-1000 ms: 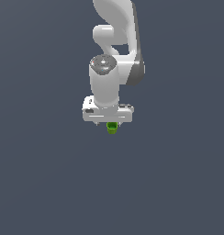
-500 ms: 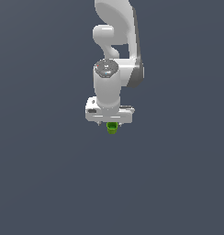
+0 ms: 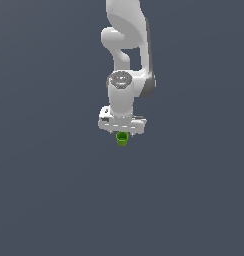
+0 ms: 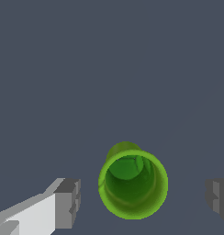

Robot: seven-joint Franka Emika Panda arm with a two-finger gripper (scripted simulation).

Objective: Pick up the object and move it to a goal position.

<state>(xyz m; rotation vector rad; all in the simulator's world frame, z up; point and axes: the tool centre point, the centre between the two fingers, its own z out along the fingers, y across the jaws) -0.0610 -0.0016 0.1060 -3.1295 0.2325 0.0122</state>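
The object is a tiny bright green cup-like cylinder (image 3: 122,139) with a hollow top, standing upright on the dark grey floor. In the exterior view it shows just below the white gripper (image 3: 122,131), which hangs straight above it. In the wrist view the green cup (image 4: 132,184) lies between the two grey fingertips (image 4: 68,203), with clear gaps on both sides. The gripper (image 4: 141,198) is open and nothing touches the cup. The fingertips show just below the hand in the exterior view.
The white arm (image 3: 126,45) rises from the gripper toward the top of the exterior view. The plain dark grey floor (image 3: 54,190) spreads all around with no other objects in view.
The gripper has lowered slightly toward the green cup. The cup has not moved.
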